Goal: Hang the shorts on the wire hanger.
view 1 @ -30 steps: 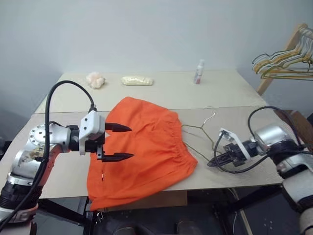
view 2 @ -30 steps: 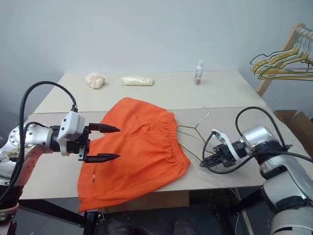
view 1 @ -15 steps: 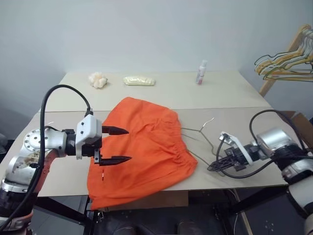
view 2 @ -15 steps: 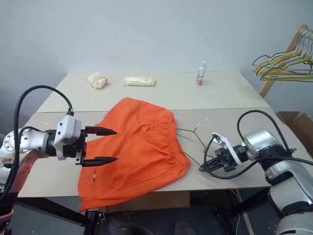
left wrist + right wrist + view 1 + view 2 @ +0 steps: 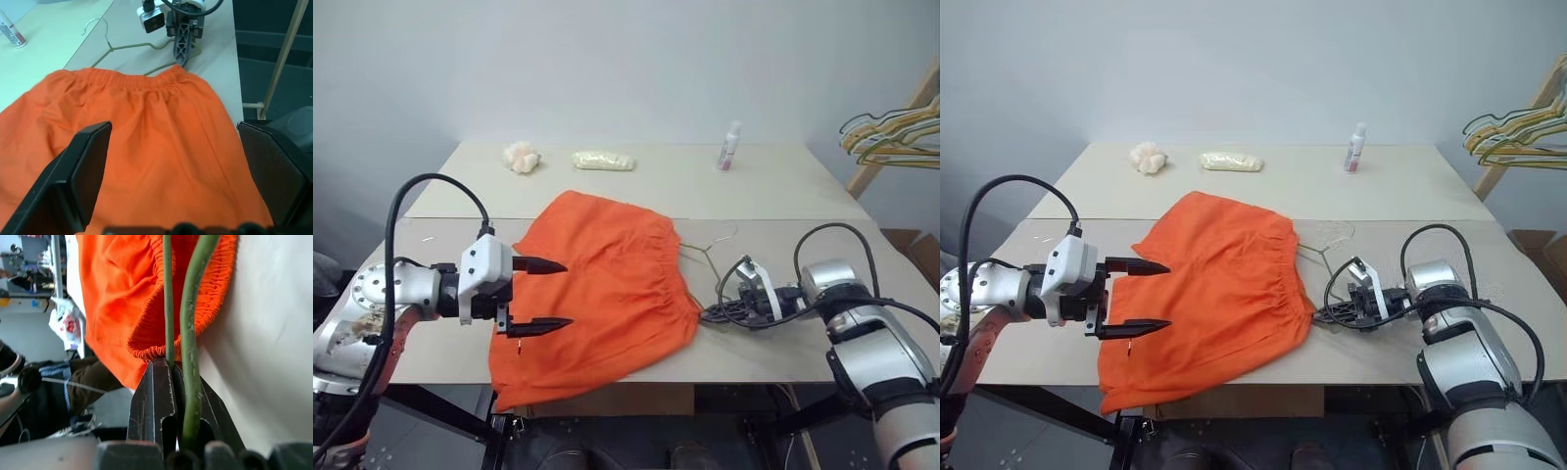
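The wire hanger [image 5: 710,257] slips under the shorts [image 5: 597,294] just past the right end effector [image 5: 705,315] clenched on it; the left end effector [image 5: 544,295] hovers released.

Spread flat on the near half of the table [image 5: 783,196]: the shorts [image 5: 597,294], one leg hem hanging over the front edge. Just right of the waistband, partly tucked into it: the wire hanger [image 5: 710,257]. Along the far edge, left to right: a crumpled lump [image 5: 522,156], a small packet [image 5: 603,160], a bottle [image 5: 730,146]. Off to the far right, beyond the table: a bunch of hangers [image 5: 896,135].
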`<state>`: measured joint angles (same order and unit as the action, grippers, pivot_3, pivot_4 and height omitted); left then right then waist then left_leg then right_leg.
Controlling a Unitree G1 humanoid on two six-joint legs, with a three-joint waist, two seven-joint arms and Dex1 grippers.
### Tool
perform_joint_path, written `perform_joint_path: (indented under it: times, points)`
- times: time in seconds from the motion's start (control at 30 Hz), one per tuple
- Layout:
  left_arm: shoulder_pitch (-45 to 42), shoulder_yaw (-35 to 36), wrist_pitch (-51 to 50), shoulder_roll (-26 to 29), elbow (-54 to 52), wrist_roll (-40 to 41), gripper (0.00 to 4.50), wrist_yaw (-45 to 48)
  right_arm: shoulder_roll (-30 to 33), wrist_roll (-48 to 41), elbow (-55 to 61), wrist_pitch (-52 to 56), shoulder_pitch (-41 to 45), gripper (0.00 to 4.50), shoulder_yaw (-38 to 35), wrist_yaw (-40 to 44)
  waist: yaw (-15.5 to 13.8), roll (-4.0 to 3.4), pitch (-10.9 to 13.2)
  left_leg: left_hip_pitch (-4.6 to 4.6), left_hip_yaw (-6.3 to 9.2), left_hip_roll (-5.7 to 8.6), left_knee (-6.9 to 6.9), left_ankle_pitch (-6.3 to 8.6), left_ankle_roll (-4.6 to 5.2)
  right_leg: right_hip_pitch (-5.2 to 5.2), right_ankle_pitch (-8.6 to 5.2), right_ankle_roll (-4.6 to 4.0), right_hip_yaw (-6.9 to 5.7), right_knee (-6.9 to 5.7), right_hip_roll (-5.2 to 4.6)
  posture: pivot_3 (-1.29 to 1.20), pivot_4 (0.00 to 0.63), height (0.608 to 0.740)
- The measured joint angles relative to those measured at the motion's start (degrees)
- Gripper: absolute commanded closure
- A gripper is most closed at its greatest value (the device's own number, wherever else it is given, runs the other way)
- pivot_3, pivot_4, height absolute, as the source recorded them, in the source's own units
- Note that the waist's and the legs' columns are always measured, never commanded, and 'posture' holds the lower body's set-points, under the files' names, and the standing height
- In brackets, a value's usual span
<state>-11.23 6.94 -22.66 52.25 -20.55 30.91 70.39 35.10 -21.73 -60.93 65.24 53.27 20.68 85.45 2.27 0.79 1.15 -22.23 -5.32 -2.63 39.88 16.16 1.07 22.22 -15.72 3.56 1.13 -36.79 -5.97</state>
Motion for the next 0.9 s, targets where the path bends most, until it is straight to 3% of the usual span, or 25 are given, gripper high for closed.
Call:
perform_joint_path:
  times: [0.17, 0.37, 0.6, 0.9]
  points:
    - [-0.12, -0.03, 0.0, 0.09, 0.08, 0.07, 0.03, 0.08, -0.02, 2.07, 3.06, -3.3, -0.07, 4.5, -3.34, -3.15, 0.13, -0.01, 0.0, -0.01, -0.02, 0.0, -0.01, -0.01, -0.01, 0.01, 0.0, 0.0, -0.01, -0.01, 0.0, 0.0, 0.0, 0.74]
    - [-2.41, -0.74, 0.0, 0.13, 1.26, -0.01, 0.03, 0.63, 1.37, 5.07, 22.29, -9.06, -4.13, 4.5, -3.6, -6.63, 0.25, -0.01, 0.0, -0.05, 0.01, -0.01, -0.01, 0.0, -0.01, 0.05, 0.0, 0.0, -0.03, 0.0, 0.0, -0.03, 0.0, 0.74]
    - [-4.07, -2.22, 0.15, 0.11, 2.58, -0.18, 0.03, 1.24, 1.5, 6.23, 33.32, -15.46, -5.23, 4.5, -8.19, -15.49, 0.39, -0.02, 0.01, -0.05, -0.02, -0.01, -0.02, -0.01, -0.01, 0.05, 0.0, 0.0, -0.05, 0.0, 0.0, -0.06, 0.0, 0.74]
    - [-6.09, -3.57, 0.81, -0.01, 4.66, -0.65, 0.03, 2.23, 9.41, 7.42, 58.42, -23.99, -15.79, 4.5, -4.56, -10.42, 0.34, -0.02, 0.01, -0.1, 0.06, -0.02, 0.0, 0.0, 0.0, 0.03, 0.0, 0.0, -0.17, 0.04, 0.0, -0.06, 0.0, 0.74]
